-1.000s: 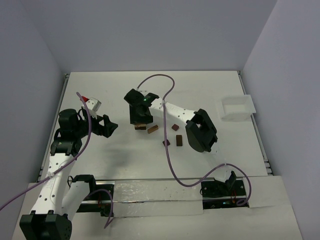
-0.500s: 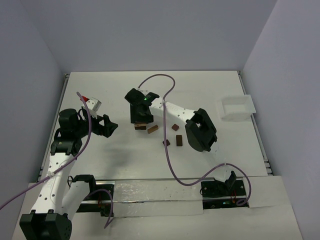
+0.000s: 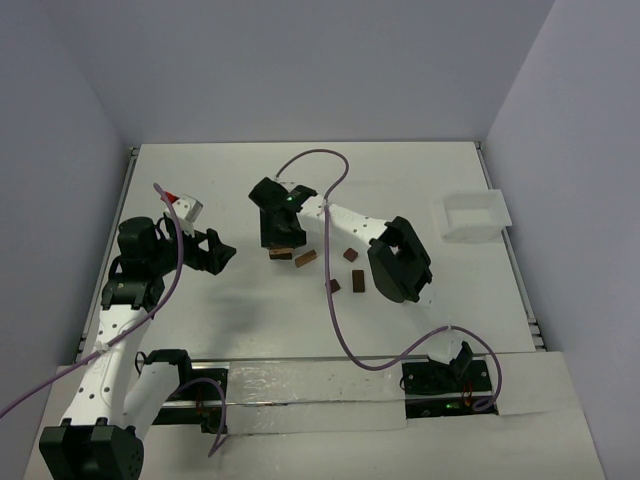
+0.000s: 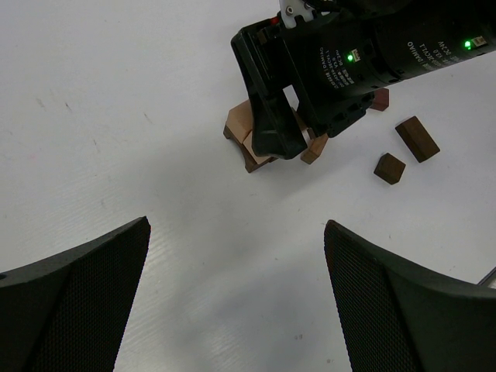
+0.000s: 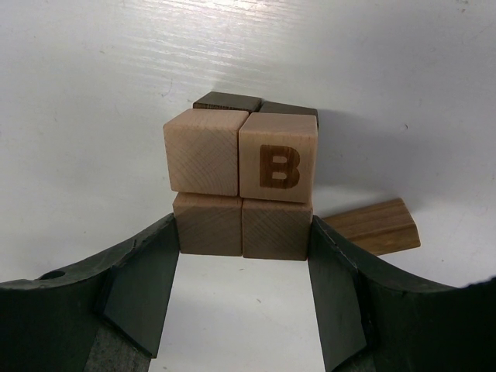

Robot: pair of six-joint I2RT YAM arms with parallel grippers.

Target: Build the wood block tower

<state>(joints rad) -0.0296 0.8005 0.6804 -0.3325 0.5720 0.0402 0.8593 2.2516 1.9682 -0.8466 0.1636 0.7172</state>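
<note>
Wood block tower [image 3: 281, 254]: sat about mid-table [image 3: 400, 180], right under the right arm's wrist. Tan blocks two by two, one stamped B [image 5: 277, 167], dark ones peeking out behind.
Right gripper [image 5: 242, 232]: closed on the near pair of tan blocks, a finger pressed flat to each side.
Left gripper [image 4: 236, 225]: hung wide open with nothing in it, well left of the tower.
Loose bits: reddish plank [image 5: 372, 226] lay just beside the stack, dark blocks [image 4: 417, 138] scattered further right.
White tray [image 3: 473, 215]: parked by the right edge.
</note>
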